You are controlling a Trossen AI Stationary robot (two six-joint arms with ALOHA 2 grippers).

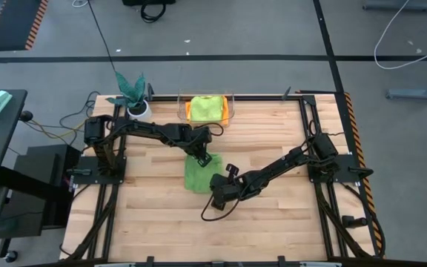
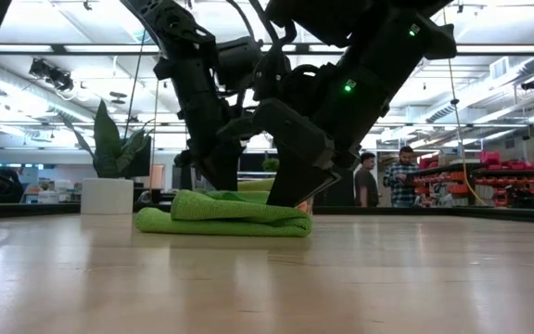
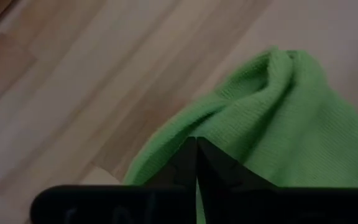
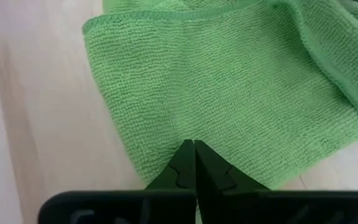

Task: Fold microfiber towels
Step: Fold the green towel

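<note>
A green microfiber towel (image 1: 196, 175) lies folded in several layers at the middle of the table; it also shows in the low view (image 2: 225, 215). My left gripper (image 1: 202, 158) is shut at the towel's far edge. My right gripper (image 1: 216, 185) is shut at its near right edge. A lime-yellow towel (image 1: 205, 107) lies on an orange one (image 1: 230, 111) in a clear bin at the far edge. The fourth towel is out of view. My left gripper has its shut fingertips over the green towel (image 3: 229, 134), with no cloth between them, coming from above and pointing down. The cloth rises in a bunched fold toward the fingers; the rest lies on the table. My right gripper has its shut fingertips on the towel's edge (image 4: 194, 134), slanting down from the table's right. The towel lies flat on the wood there (image 4: 216, 81). How many layers it has cannot be told.
A clear bin (image 1: 181, 104) stands at the far edge. A teal-leaved plant in a white pot (image 1: 134, 95) stands left of it. Bare wood lies in front of the towel (image 1: 258, 222). People stand in the room beyond the table (image 2: 401, 176).
</note>
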